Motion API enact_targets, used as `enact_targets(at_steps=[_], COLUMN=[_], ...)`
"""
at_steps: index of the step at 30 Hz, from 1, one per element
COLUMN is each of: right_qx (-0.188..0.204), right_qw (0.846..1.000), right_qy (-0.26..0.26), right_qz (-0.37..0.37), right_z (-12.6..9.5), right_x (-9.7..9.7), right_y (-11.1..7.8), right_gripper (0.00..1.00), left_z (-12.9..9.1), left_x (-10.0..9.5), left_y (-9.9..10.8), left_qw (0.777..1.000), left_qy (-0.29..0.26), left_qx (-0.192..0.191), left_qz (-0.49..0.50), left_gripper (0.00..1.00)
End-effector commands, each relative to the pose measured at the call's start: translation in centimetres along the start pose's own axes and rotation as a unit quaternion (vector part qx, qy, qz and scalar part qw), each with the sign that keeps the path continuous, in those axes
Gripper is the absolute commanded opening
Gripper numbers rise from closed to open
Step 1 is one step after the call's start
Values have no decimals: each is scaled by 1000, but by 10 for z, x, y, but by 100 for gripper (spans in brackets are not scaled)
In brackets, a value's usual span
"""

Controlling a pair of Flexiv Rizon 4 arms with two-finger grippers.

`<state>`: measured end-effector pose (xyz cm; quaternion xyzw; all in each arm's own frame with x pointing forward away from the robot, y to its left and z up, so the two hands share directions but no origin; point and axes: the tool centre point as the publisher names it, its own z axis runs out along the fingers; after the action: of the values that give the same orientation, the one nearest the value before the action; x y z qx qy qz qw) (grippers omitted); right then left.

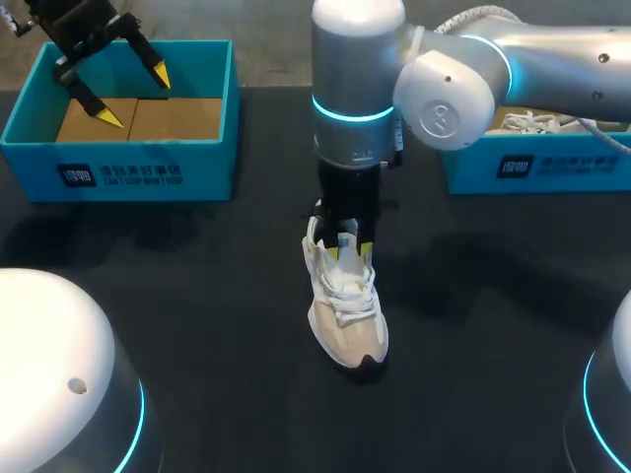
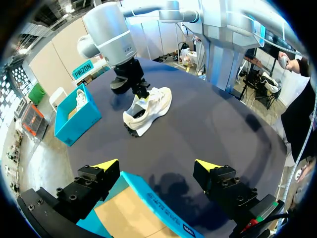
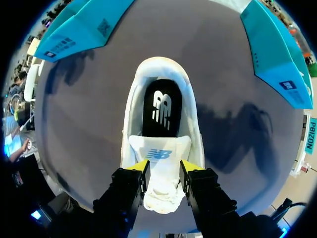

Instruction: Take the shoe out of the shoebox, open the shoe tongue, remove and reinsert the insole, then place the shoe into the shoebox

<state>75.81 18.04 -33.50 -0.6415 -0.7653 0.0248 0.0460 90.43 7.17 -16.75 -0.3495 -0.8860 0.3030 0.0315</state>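
A white and beige shoe (image 1: 345, 315) stands on the dark table at the middle, toe toward me. My right gripper (image 1: 353, 246) comes down from above onto its opening. In the right wrist view the yellow-tipped fingers (image 3: 141, 167) press the white tongue (image 3: 159, 151) from both sides, so the right gripper (image 3: 163, 168) is shut on it. The black insole (image 3: 161, 106) lies inside the shoe, ahead of the tongue. My left gripper (image 1: 128, 94) hangs open and holds nothing over the teal shoebox (image 1: 118, 172) at the back left. From the left wrist view the shoe (image 2: 148, 106) is far ahead of the left gripper (image 2: 156, 166).
The left shoebox (image 2: 148, 193) shows a bare brown cardboard floor. A second teal box (image 1: 532, 168) at the back right holds another white shoe (image 1: 537, 123). Both boxes (image 3: 79, 27) (image 3: 277, 49) flank the shoe at the table's far side.
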Motion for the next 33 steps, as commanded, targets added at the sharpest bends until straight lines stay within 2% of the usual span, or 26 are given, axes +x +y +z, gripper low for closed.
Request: enact_targets(at_steps=[1,6,8,11,14,16,17,18,31,32,33], right_qx=[5,-25,-40,-63,-84,-95,-95,-95,-95,-75,-77], right_qw=[1000,1000,999,993,979,966,966,966,966,955,948], right_qy=[8,9,0,-5,-15,-28,-28,-28,-28,-47,-57], right_qz=[-2,-5,-30,-100,-186,-240,-240,-240,-240,-284,-303], right_z=[6,-10,-18,-22,-26,-30,-30,-30,-30,-32,-33], right_x=[-2,-6,-7,-4,4,9,9,9,9,10,11], right_y=[3,0,1,8,15,20,20,20,20,24,27], right_gripper=[38,37,41,46,51,66,93,100,100,100,100], left_z=[0,0,0,0,0,0,0,0,0,0,0], left_x=[1,1,1,1,1,1,1,1,1,1,1], left_y=[0,0,0,0,0,0,0,0,0,0,0], left_qw=[1000,1000,1000,1000,1000,1000,1000,1000,1000,1000,1000], left_qy=[0,0,0,0,0,0,0,0,0,0,0], left_qx=[-2,-2,-2,-2,-2,-2,-2,-2,-2,-2,-2], left_qz=[0,0,0,0,0,0,0,0,0,0,0], left_gripper=[100,100,100,100,100,100,100,100,100,100,100])
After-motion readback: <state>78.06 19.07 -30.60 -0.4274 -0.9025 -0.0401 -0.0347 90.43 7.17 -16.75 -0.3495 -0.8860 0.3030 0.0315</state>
